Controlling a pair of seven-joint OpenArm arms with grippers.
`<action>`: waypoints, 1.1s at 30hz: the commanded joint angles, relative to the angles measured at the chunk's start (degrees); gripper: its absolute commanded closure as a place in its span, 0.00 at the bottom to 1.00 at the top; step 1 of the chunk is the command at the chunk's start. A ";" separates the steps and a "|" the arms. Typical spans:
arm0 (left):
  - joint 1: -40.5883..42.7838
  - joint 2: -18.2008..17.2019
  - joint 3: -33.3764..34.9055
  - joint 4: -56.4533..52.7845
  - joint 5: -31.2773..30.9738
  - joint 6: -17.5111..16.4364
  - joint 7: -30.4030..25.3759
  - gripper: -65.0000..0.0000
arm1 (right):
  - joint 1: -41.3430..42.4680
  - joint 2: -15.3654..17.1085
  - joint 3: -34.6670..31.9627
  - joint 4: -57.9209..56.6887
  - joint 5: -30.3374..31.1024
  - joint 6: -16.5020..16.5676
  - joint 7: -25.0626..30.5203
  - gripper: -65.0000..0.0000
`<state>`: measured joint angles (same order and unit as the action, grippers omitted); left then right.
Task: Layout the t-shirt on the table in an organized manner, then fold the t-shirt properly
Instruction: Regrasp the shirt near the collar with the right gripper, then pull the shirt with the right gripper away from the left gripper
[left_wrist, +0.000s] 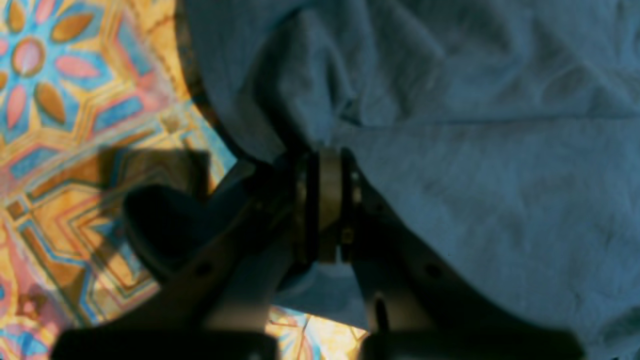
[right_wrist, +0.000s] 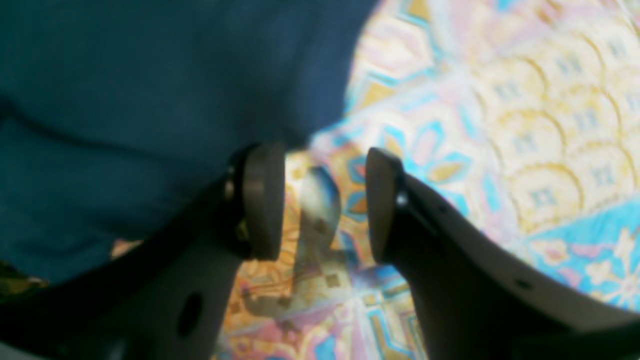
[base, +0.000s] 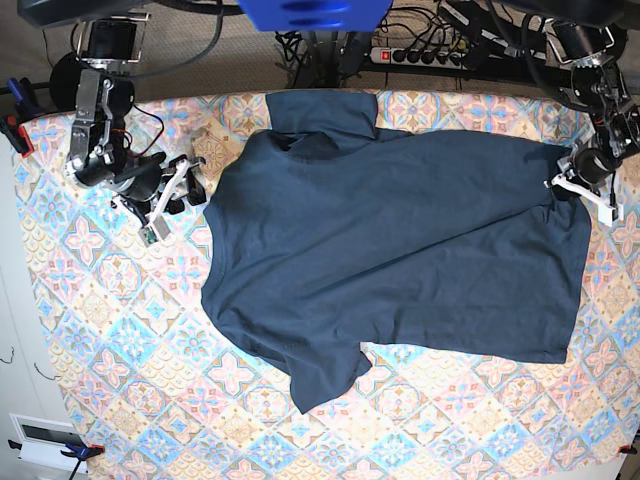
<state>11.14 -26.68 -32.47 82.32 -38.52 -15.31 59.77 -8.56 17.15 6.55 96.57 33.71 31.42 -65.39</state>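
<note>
left wrist view: the left gripper (left_wrist: 327, 190) is pinched tight on a bunched edge of the t-shirt (left_wrist: 475, 150). the right gripper (right_wrist: 325, 200) gapes empty just beside the shirt's edge. the shirt lies spread across the table (base: 120, 350), one sleeve folded over.

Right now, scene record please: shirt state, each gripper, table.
garment: navy t-shirt, spread across the table, wrinkled, not folded
sleeves: one at the far edge, one toward the near side
left gripper: shut on the t-shirt, pinching a bunched edge of fabric
right gripper: open, nothing between its pads, over bare cloth just beside the shirt's edge
table: covered by a pastel tile-pattern cloth
background: cables and a power strip at the left edge
</note>
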 joint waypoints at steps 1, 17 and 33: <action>-0.72 -1.32 -0.45 0.80 -0.55 -0.29 -0.91 1.00 | 0.51 -0.22 0.18 -0.53 0.88 0.27 0.64 0.61; -0.72 -1.32 -0.45 0.80 -0.55 -0.29 -0.91 1.00 | 4.73 -3.92 0.09 -6.68 0.97 0.36 0.81 0.61; -0.81 -0.97 -0.45 0.80 -0.55 -0.29 -0.91 1.00 | 11.85 -6.11 2.03 -18.38 0.97 0.54 0.81 0.93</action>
<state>10.85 -26.44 -32.49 82.32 -38.54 -15.31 59.77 3.07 10.11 7.94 77.54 34.74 31.88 -64.71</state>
